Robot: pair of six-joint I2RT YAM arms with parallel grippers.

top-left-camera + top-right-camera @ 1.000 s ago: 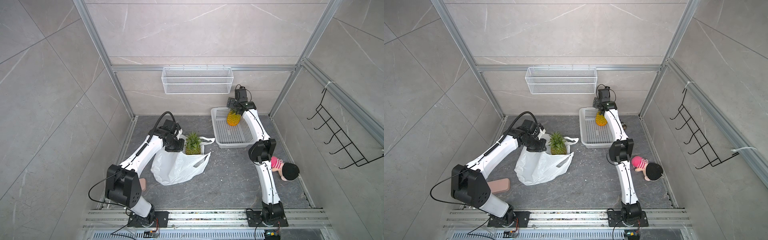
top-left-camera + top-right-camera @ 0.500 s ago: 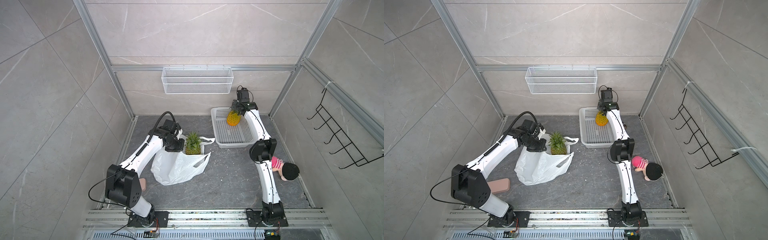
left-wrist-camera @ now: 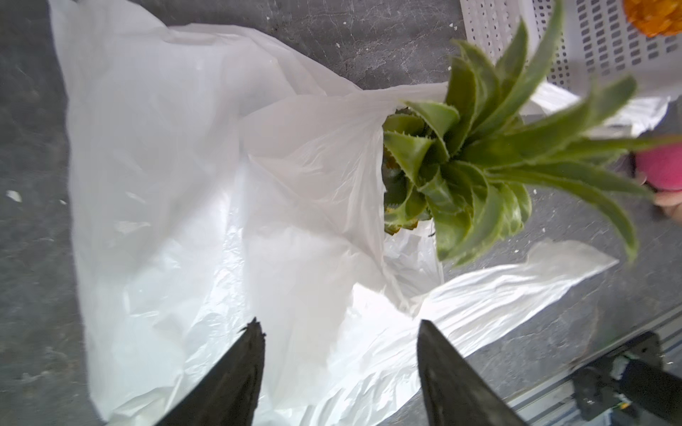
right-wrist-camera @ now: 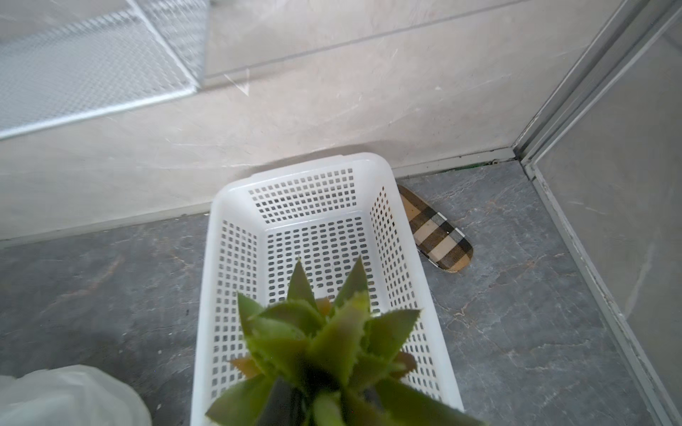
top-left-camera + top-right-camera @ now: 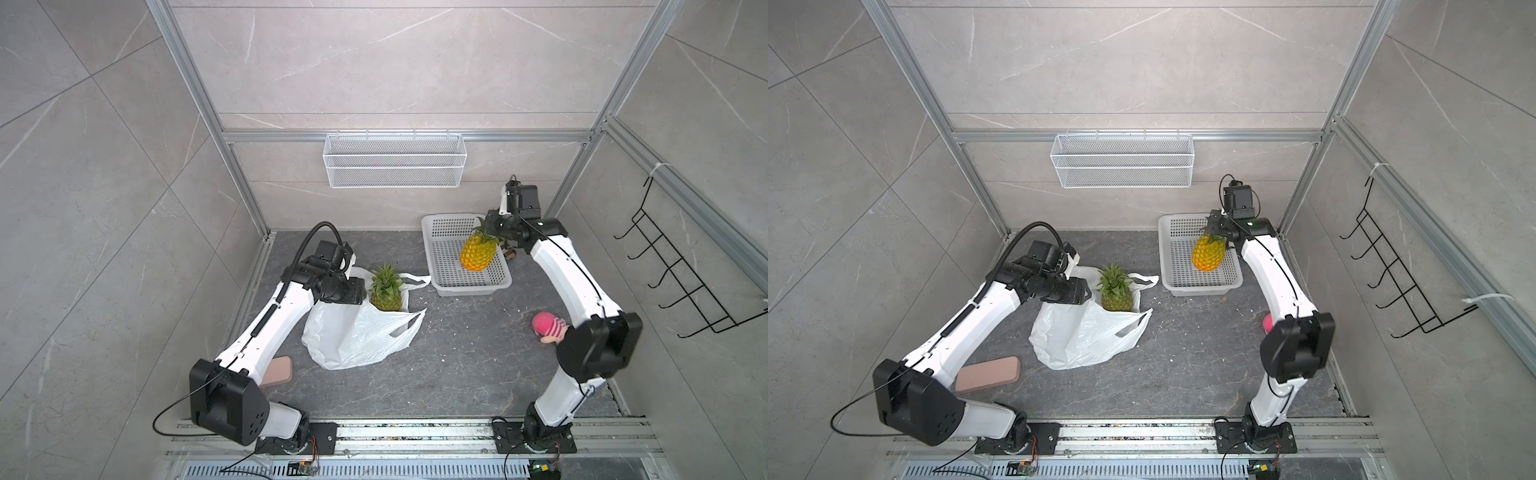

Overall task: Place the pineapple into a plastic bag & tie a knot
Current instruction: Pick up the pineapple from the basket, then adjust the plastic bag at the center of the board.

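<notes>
One counter (image 5: 457,374): is carrying everything, with the bag on the left arm's side and the basket right next to it, by the back wall on the right arm's side.
Plastic bag (image 5: 357,336) (image 3: 166,184): is lying crumpled with its mouth facing the basket; both handle loops (image 5: 409,326) are lying loose, so no knot is made yet.
Basket (image 5: 471,287) (image 4: 302,166): is sitting under the yellow pineapple.
Yellow pineapple (image 5: 478,255) (image 5: 1207,253): is hanging upright by its crown over the basket, well apart from the bag; whether its base is clear of the basket floor cannot be told.
Green pineapple (image 5: 385,293) (image 3: 461,177): is standing upright in the bag's mouth, with film around its body and its leaves sticking out.
Right claw (image 5: 492,232) (image 5: 1219,228): is pinching the yellow pineapple's crown, its fingers buried among the leaves in the right wrist view.
Left claw (image 3: 338,324): is hovering spread above the bag's film just beside the green pineapple, gripping nothing.
Step in hand, as judged: the right arm is lifting fruit out of the basket, probably towards the bag.
Doing it well: lifting straight up until the base is clearing the basket wall, then travelling slowly, since a leaf grip is likely letting the fruit swing.
Left arm's part: taking the near rim of the mouth and raising it, so the film is not folding shut.
Watching for: the crown slipping, or the green fruit being knocked over on arrival.
</notes>
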